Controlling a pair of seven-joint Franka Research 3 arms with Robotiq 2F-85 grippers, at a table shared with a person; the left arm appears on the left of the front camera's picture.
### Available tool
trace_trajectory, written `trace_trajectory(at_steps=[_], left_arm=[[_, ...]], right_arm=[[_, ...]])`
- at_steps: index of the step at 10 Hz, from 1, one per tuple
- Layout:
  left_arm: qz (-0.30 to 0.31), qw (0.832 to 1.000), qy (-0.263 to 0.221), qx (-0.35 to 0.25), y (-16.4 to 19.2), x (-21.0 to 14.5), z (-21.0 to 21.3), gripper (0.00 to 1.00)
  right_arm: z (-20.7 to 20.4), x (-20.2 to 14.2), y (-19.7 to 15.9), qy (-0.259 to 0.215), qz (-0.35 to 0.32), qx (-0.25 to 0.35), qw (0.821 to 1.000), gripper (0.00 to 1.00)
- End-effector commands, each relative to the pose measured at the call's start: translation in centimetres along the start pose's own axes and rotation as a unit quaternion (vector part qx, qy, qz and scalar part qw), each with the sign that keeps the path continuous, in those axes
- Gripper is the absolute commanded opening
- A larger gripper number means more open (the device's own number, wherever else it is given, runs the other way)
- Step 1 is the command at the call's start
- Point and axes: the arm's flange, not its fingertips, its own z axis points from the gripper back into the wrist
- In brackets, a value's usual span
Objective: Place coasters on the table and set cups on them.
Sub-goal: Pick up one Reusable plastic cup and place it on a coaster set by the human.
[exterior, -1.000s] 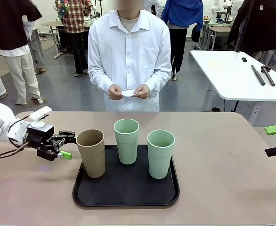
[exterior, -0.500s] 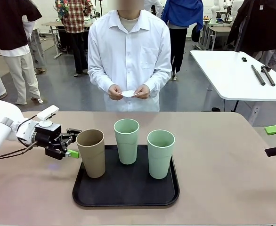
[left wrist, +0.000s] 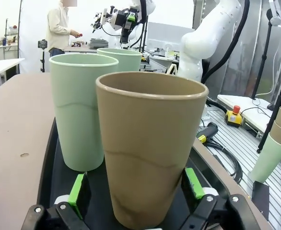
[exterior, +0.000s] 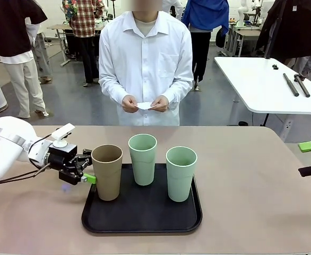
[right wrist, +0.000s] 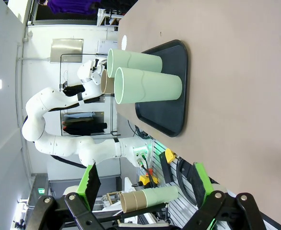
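Jaws of left gripper [exterior: 88, 174] spread, straddling tan cup [exterior: 107, 172] at left end of tray [exterior: 139, 223]. Mint cups [exterior: 143, 158] mid-tray and right end. Right gripper [right wrist: 143, 179] spread, empty, well right of tray. Coasters [exterior: 144, 105] in person's hands [exterior: 130, 103], beyond tray.

Lower centre of the frame: the tray [exterior: 145, 223] lies on the table [exterior: 251, 186] and bears 3 cups: left cup [exterior: 107, 172], middle cup [exterior: 143, 158] farther back, right cup [exterior: 181, 172]. The left gripper [exterior: 88, 169] straddles the left cup.
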Motion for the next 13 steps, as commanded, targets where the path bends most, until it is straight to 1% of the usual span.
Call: trace_trajectory(at_steps=[1,3,6,10,13], left_arm=[[-0.012,1.000,0.007,0.004,0.4,-0.4,-0.5,1.00],[-0.008,1.000,0.007,-0.001,0.3,-0.5,-0.7,1.00],[-0.009,0.999,0.019,-0.029,-0.2,-1.3,-1.8,1.00],[-0.014,0.998,0.022,-0.055,-0.5,-1.6,-2.9,1.00],[-0.046,0.996,0.024,-0.074,-0.7,-1.5,-4.0,1.00]], right_arm=[[0.0,0.1,0.0,-0.001,0.001,0.007,1.000,1.00],[0.0,0.1,0.0,-0.001,0.001,0.007,1.000,1.00],[0.0,0.1,0.0,-0.001,0.001,0.007,1.000,1.00],[0.0,0.1,0.0,-0.001,0.001,0.007,1.000,1.00],[0.0,0.1,0.0,-0.001,0.001,0.007,1.000,1.00]])
